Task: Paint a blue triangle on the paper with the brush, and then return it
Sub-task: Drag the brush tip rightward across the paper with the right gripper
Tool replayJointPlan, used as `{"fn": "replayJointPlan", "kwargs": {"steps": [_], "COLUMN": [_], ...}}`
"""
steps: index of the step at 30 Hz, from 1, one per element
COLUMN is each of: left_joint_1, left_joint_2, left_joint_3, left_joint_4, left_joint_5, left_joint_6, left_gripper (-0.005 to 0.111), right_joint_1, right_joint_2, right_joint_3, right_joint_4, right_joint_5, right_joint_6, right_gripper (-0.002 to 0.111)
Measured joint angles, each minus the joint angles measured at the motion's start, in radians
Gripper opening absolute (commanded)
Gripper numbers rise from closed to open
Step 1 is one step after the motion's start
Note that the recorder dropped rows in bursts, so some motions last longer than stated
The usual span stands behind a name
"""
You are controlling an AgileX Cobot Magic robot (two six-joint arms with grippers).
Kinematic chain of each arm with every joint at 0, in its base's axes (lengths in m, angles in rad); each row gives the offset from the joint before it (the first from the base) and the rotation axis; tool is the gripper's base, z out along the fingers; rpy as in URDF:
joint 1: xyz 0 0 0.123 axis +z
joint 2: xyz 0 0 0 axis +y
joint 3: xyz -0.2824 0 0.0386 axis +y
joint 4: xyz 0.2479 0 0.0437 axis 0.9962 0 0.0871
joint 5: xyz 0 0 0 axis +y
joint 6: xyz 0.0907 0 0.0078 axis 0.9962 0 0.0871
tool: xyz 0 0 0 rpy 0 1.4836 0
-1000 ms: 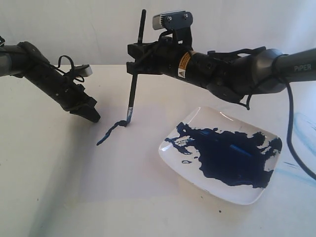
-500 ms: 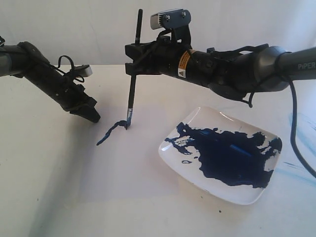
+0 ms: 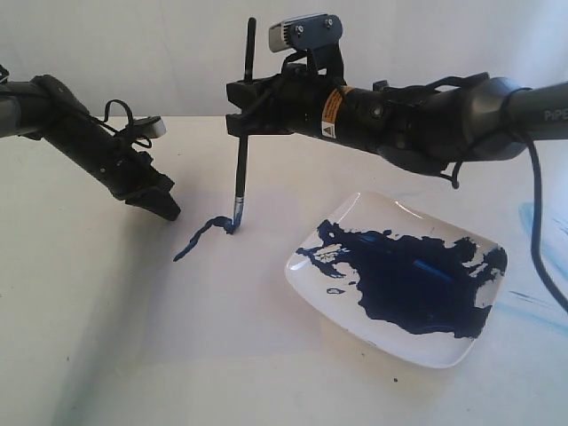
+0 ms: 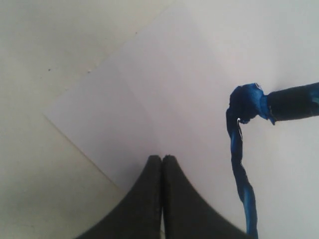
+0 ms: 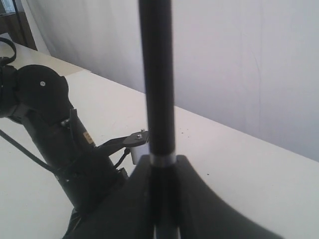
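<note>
Brush (image 3: 240, 173) black, blue-tipped — paper (image 4: 164, 89) lilac-white.

Right gripper (image 3: 241, 113) is clamping the brush (image 3: 240, 169) above its middle and holding it nearly upright, with the wet tip touching the right end of a short wavy blue stroke (image 3: 200, 237). Left gripper (image 3: 165, 207) is pointing down just left of that stroke, jaws pressed together, tip down at the bench (image 3: 89, 355). A white plate (image 3: 390, 351) is sitting off to the right, carrying a big blotch of dark blue paint (image 3: 408, 284).
</note>
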State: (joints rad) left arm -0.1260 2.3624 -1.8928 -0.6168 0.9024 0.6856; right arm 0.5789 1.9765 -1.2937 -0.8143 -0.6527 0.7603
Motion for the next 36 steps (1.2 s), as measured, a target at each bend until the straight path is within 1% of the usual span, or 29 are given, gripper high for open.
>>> {"fn": "replayJointPlan", "kwargs": {"steps": [26, 36], "left_joint_1": [0.0, 0.0], "left_joint_2": [0.0, 0.0], "left_joint_3": [0.0, 0.0], "left_joint_4": [0.0, 0.0], "left_joint_5": [0.0, 0.0], "left_joint_6": [0.0, 0.0], "left_gripper": [0.0, 0.0], "right_joint_1": [0.0, 0.0], "right_joint_2": [-0.014, -0.035], "right_joint_3": [0.0, 0.002], "right_joint_4": [-0.09, -0.128], "right_joint_5": [0.008, 0.043], "right_joint_6": [0.075, 0.096], "right_gripper": [0.0, 0.0]}}
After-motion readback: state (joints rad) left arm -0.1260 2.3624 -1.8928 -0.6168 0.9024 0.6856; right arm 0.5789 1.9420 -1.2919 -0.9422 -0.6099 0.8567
